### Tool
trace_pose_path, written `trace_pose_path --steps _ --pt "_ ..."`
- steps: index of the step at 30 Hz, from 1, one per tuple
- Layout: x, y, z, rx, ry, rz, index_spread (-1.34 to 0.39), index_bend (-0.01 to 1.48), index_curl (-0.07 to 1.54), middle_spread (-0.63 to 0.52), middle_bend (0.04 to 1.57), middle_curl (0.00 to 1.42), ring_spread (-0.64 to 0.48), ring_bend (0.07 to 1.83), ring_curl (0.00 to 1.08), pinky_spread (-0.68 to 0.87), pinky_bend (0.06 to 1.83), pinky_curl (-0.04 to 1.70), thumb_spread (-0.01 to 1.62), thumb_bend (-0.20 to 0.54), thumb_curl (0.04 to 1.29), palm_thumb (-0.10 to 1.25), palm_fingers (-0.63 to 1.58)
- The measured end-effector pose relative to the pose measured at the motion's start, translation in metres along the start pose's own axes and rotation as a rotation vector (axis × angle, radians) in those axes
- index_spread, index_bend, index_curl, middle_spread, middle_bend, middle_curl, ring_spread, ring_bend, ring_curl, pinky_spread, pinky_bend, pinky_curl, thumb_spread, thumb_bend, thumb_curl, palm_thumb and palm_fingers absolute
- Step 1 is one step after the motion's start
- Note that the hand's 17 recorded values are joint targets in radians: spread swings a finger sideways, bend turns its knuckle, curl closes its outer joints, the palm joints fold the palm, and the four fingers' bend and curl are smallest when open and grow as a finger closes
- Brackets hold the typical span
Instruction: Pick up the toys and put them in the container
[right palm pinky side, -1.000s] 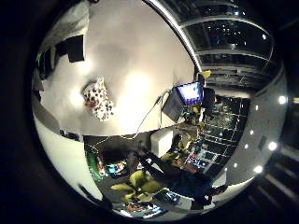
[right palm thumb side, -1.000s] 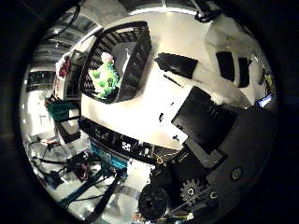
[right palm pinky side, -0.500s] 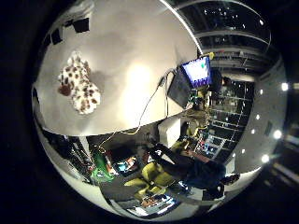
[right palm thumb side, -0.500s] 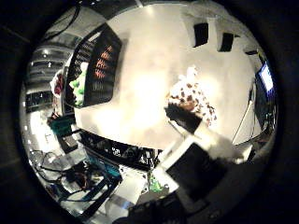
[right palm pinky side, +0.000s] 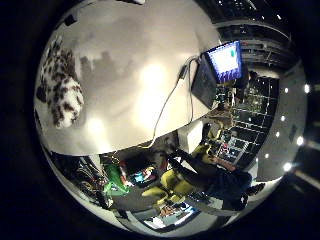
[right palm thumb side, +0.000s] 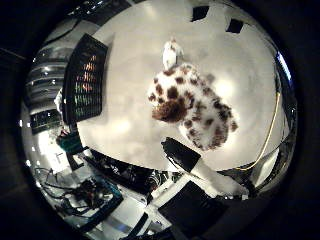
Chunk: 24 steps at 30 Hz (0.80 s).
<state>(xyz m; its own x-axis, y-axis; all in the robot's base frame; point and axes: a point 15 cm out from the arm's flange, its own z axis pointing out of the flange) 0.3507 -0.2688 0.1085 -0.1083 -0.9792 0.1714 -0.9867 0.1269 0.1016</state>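
Observation:
A white plush toy with brown spots (right palm thumb side: 192, 110) lies on the white table (right palm thumb side: 135, 60), close under my palm. The same toy (right palm pinky side: 60, 92) shows at the rim of the little finger side view. A black slatted container (right palm thumb side: 85, 80) stands on the table beyond the toy, near the table's edge, with coloured things inside it that I cannot make out. One finger of my hand (right palm thumb side: 200, 170), black-tipped with a white body, reaches out straight beside the toy without touching it. Nothing is held.
Two dark square patches (right palm thumb side: 200, 12) past the toy are black pads on my other fingers, held over the table. A lit monitor (right palm pinky side: 225, 60) stands at the table's far edge, beside a black box (right palm pinky side: 205, 82). Below the table's edge are a yellow-green chair (right palm pinky side: 172, 182) and clutter.
The hand has moved away from the container and closer to the spotted toy, which now looms much larger in both views. The toy itself has not shifted on the table.

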Motion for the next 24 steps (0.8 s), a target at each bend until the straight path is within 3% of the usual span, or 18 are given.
trace_pose_path --steps 8,12,18,20,24 --pt "-0.012 0.001 0.021 -0.040 -0.022 -0.011 -0.40 0.16 0.32 -0.09 0.45 0.31 -0.01 0.72 0.21 0.40 0.56 0.36 0.98 -0.028 0.29 0.54 0.31" --pt "-0.018 0.000 0.028 -0.055 -0.027 -0.024 -0.38 0.16 0.31 -0.10 0.47 0.32 -0.06 0.80 0.22 0.34 0.58 0.35 0.98 -0.026 0.30 0.55 0.41" --pt "-0.033 -0.001 0.033 -0.077 -0.032 -0.058 -0.38 0.16 0.30 -0.19 0.55 0.34 -0.20 0.95 0.25 0.06 0.69 0.34 0.96 -0.017 0.31 0.60 0.66" --pt "-0.037 -0.001 0.035 -0.073 -0.032 -0.066 -0.41 0.17 0.29 -0.22 0.64 0.37 -0.25 1.00 0.26 -0.13 0.79 0.35 0.96 -0.008 0.33 0.67 0.91" --pt "-0.039 -0.003 0.039 -0.064 -0.027 -0.076 -0.46 0.21 0.34 -0.26 0.70 0.41 -0.28 1.02 0.31 -0.42 0.89 0.38 0.95 -0.010 0.35 0.77 1.11"
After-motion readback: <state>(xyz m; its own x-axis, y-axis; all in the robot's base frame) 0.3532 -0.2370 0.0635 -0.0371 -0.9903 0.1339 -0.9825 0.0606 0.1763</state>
